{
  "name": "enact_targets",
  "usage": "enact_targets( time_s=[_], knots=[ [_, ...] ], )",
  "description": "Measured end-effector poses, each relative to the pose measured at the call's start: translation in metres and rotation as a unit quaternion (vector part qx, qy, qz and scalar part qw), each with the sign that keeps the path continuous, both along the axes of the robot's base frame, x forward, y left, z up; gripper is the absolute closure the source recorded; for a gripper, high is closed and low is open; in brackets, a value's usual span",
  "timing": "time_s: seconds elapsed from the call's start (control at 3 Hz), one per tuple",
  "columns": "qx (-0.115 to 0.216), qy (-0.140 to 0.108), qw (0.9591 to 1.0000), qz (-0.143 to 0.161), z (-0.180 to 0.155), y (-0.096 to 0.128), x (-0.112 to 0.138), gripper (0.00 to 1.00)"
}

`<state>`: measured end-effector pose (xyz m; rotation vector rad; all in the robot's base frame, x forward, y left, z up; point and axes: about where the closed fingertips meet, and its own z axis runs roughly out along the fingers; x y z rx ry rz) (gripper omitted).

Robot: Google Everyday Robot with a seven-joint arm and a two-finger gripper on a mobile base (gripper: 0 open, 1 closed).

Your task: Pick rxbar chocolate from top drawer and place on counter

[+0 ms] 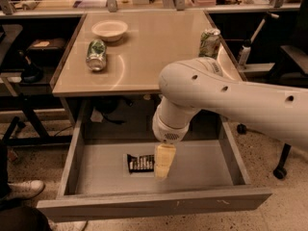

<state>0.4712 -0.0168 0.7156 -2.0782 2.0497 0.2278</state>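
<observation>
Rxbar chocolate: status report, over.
Gripper low in the top drawer, over the right end of the rxbar chocolate. Bar flat on drawer floor, not lifted. Counter: bowl, lying can, upright can.

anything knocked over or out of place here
One can lies on its side on the counter near the bowl; the second can stands near the right edge. In the drawer the snack bar lies flat, with the end effector just right of it.
</observation>
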Motion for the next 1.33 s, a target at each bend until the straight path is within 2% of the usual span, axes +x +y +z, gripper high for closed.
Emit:
enact_targets(
  time_s=[0.67,1.0,1.33],
  knots=[
    [-0.032,-0.006,0.9994,-0.007,-0.050,0.006,0.022,0.00],
    [-0.016,0.010,0.9993,-0.031,-0.091,0.006,0.037,0.00],
    [-0.001,0.012,0.9994,-0.032,-0.102,0.013,0.030,0.00]
  ],
)
